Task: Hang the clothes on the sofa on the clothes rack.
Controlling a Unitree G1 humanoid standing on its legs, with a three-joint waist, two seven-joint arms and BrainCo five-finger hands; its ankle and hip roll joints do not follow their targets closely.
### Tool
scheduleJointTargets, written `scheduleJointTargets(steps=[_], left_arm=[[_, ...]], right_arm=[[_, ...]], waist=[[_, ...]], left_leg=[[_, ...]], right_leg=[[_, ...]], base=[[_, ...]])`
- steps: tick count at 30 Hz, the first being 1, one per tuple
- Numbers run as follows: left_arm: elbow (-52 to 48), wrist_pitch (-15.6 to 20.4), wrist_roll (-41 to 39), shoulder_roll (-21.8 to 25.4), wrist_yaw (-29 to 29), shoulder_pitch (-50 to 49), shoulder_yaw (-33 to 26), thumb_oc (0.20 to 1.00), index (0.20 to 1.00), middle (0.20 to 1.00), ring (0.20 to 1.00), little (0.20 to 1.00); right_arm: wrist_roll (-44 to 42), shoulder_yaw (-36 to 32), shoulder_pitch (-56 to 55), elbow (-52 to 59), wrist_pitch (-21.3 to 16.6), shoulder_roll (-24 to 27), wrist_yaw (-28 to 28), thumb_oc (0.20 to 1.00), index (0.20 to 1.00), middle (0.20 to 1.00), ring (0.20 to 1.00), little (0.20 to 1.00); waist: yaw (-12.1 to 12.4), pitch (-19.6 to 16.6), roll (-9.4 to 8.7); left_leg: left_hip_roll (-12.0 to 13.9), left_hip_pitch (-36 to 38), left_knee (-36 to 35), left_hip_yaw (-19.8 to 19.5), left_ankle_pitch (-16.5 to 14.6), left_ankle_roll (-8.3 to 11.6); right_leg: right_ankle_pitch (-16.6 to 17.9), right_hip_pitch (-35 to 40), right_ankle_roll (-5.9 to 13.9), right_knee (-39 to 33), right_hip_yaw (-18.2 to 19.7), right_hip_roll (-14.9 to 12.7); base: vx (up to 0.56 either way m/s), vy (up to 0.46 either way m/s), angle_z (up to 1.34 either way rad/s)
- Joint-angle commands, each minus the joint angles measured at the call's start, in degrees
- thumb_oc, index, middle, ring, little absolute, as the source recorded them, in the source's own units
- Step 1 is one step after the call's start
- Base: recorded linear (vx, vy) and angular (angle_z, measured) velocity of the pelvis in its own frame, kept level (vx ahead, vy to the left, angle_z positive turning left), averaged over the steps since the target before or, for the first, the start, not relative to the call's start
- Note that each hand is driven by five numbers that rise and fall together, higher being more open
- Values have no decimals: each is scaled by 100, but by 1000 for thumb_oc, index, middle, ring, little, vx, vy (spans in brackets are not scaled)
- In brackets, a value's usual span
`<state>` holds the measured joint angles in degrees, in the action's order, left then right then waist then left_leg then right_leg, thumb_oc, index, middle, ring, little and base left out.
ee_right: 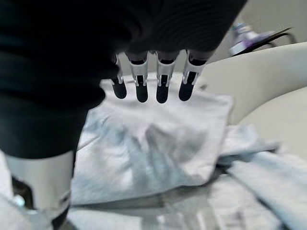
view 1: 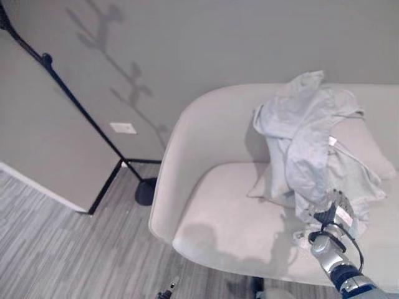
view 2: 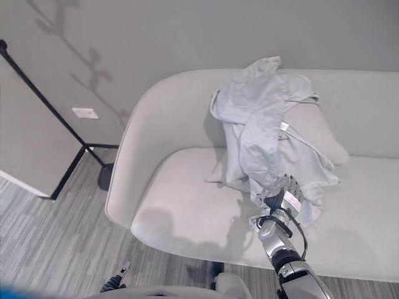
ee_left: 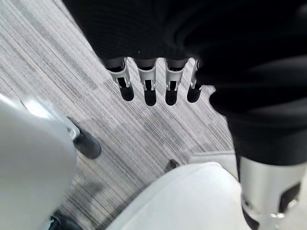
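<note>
Right wrist view shows the right hand (ee_right: pixel 144 81) with its fingers straight and spread in a row above the clothes (ee_right: pixel 158 139), holding nothing; the cloth lies close under the dark tips, though whether they touch it I cannot tell. The clothes (view 1: pixel 312 143) are a pale grey-blue heap on the sofa (view 1: pixel 212 212), draped over a cushion (view 1: pixel 368 156) against the backrest, at about 2 o'clock in the left eye view; the clothes rack (view 1: pixel 75 106), a thin black pole, stands at 10 o'clock beside the sofa's end, well apart from the heap.

The step in hand looks like the first grab; to do it well, I judge the hand should sink its fingers into a thick fold near the collar or a shoulder, not a loose hem, so the cloth hangs in 1 piece when raised; the thumb should close under the fold before any lift; the cushion beneath could come up too if the grip goes deep.

The right arm reaches up from 5 o'clock, forearm angled toward the backrest, with the right hand (view 2: pixel 283 196) at the heap's lower edge; the left hand (ee_left: pixel 153 81) hangs over the floor (ee_left: pixel 57 57), fingers straight and empty.
</note>
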<state>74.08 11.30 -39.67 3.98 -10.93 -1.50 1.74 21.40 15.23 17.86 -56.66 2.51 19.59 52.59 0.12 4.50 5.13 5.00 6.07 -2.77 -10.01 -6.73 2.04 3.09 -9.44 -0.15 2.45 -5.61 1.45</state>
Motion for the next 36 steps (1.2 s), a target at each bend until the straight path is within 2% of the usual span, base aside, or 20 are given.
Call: scheduleJointTargets(steps=[1, 7, 11, 16, 17, 18, 19, 22, 30, 34, 36], left_arm=[[160, 253, 219, 294, 5, 267, -140, 1000, 1000, 1000, 1000, 1000], [189, 256, 213, 365, 73, 388, -51, 1000, 1000, 1000, 1000, 1000], [157, 225, 105, 366, 169, 499, 193, 1000, 1000, 1000, 1000, 1000], [114, 213, 35, 353, 228, 511, 330, 1000, 1000, 1000, 1000, 1000], [105, 202, 17, 335, 233, 515, 353, 1000, 1000, 1000, 1000, 1000], [99, 206, 14, 330, 221, 528, 368, 1000, 1000, 1000, 1000, 1000], [86, 211, -19, 315, 226, 530, 400, 1000, 1000, 1000, 1000, 1000], [59, 210, -42, 310, 211, 513, 448, 1000, 1000, 1000, 1000, 1000], [167, 134, 129, 340, 39, 455, 378, 1000, 1000, 1000, 1000, 1000], [261, 86, 128, 368, -69, 342, 191, 1000, 1000, 1000, 1000, 1000], [244, 71, 107, 354, -100, 267, 120, 1000, 1000, 1000, 1000, 1000]], right_arm=[[251, 311, 482, -427, 14, -20, 193, 1000, 1000, 1000, 1000, 1000], [115, 594, 949, -1531, 160, 29, -71, 1000, 1000, 1000, 1000, 1000], [-6, 923, 1403, -2437, 431, 176, -503, 1000, 1000, 1000, 1000, 1000], [6, 1010, 1607, -2635, 611, 342, -672, 1000, 1000, 1000, 1000, 1000], [41, 1045, 1642, -2658, 667, 382, -710, 736, 736, 736, 736, 736], [69, 1098, 1659, -2718, 694, 373, -754, 200, 200, 200, 200, 200], [97, 1168, 1716, -2800, 738, 390, -958, 200, 200, 200, 200, 200], [-55, 1107, 1782, -2806, 717, 437, -1022, 200, 200, 200, 200, 200], [-666, 702, 1582, -2364, 425, 615, -687, 200, 200, 200, 200, 200], [-1101, 317, 1435, -1456, 162, 783, -508, 200, 200, 200, 200, 200], [-1206, 114, 1329, -537, 79, 912, -432, 200, 200, 200, 200, 200]], waist=[[90, 18, -444], [280, 67, -433], [462, 179, -374], [516, 262, -322], [516, 286, -307], [518, 297, -304], [510, 313, -305], [488, 319, -306], [263, 288, -450], [114, 192, -593], [68, 165, -622]], left_leg=[[-231, 66, -223, -188, 110, -6], [-246, -174, -223, -396, 220, 44], [-290, -470, -223, -606, 375, 74], [-320, -589, -223, -683, 449, 83], [-327, -619, -223, -685, 468, 90], [-329, -637, -223, -678, 479, 92], [-327, -656, -223, -668, 490, 97], [-321, -648, -223, -653, 494, 100], [-294, -433, -223, -503, 396, 89], [-295, -250, -223, -302, 268, 47], [-316, -178, -223, -210, 212, 10]], right_leg=[[-246, 519, 553, 44, 106, -553], [-267, 411, 544, 72, -71, -609], [-293, 176, 520, 201, -232, -647], [-303, 68, 510, 259, -282, -656], [-305, 33, 507, 269, -284, -656], [-306, 24, 506, 263, -290, -658], [-295, 27, 507, 251, -299, -661], [-297, 52, 506, 239, -295, -659], [-263, 289, 519, 143, -196, -639], [-173, 407, 555, 45, 2, -627], [-133, 424, 572, 26, 117, -611]], base=[[27, -36, 20], [3, -33, 24], [-37, -45, 24], [-3, -12, 5], [-35, -16, 0], [0, 0, 0], [0, 0, 0], [-4, -5, 6], [-6, 24, -3], [-15, 56, -22], [-43, 70, -49]])
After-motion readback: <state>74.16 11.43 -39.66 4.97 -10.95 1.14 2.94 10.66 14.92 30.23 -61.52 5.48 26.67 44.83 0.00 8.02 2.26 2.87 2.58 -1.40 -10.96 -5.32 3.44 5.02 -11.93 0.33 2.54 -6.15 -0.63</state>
